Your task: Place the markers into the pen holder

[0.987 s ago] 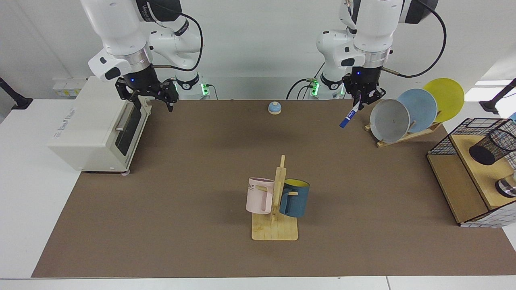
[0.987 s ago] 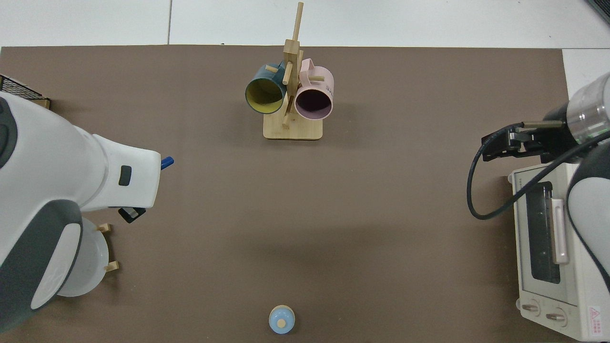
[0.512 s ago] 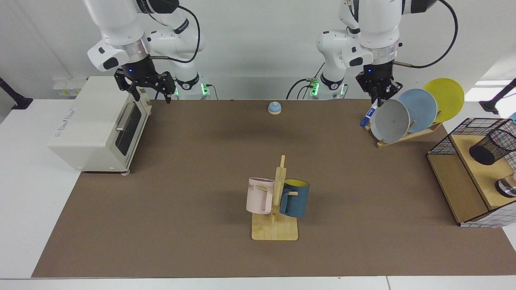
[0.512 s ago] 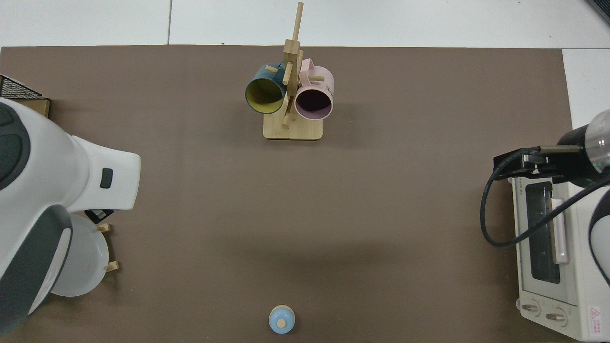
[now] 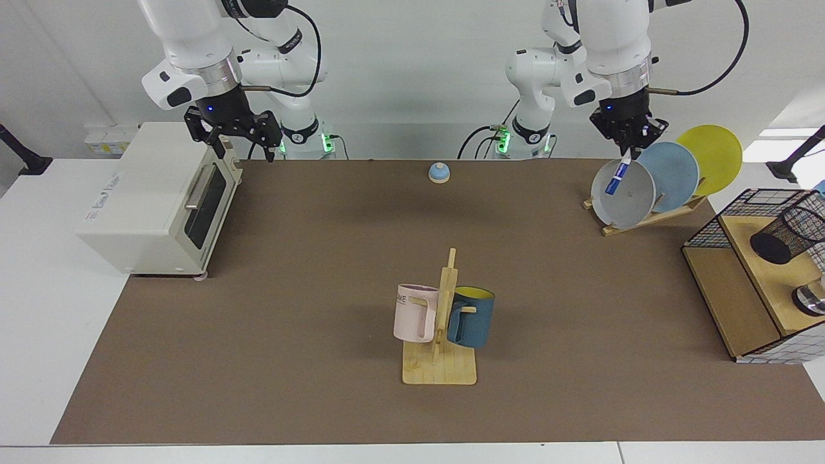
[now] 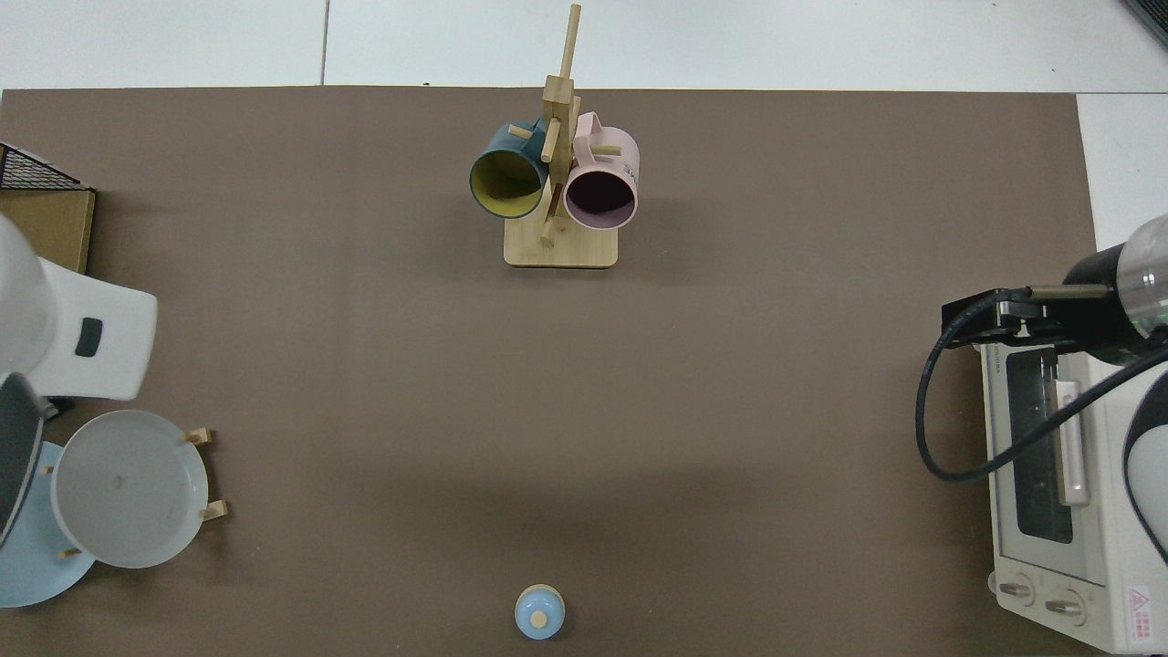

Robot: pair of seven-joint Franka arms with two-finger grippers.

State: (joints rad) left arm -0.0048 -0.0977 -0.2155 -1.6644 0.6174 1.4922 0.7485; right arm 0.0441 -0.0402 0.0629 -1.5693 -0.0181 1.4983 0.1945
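- While the left gripper (image 5: 628, 153) hangs in the air above the plate rack (image 5: 644, 216), its two fingers are closed tight on the upper end of the marker (image 5: 616, 178).
- In the facing view the marker hangs tilted, its blue end low and pointing away from the pen holder, and it shows in front of the grey plate (image 5: 622, 193); I cannot tell if it touches the plate.
- Behind the grey plate stand a blue plate (image 5: 675, 173) and a yellow plate (image 5: 717, 154), all three leaning in the same wooden rack.
- The pen holder (image 5: 785, 234), a black mesh cup, lies tilted on the wooden shelf (image 5: 760, 258) inside the wire basket (image 5: 722, 219), well apart from the marker.
- The right gripper (image 5: 242, 143) waits in the air over the front top edge of the toaster oven (image 5: 148, 200); its fingers are apart and hold nothing.
- From above, the left arm's white wrist (image 6: 87, 333) shows at the left edge, with its fingers and the marker out of the picture, while the right gripper (image 6: 972, 306) shows at the corner of the oven.
- A wooden mug tree (image 5: 445, 322) stands in the middle of the brown mat (image 5: 290, 322), with a pink mug (image 5: 414, 312) and a dark blue mug (image 5: 472, 316) on its pegs.
- A small blue bell (image 5: 439, 172) sits on the mat between the two arm bases.
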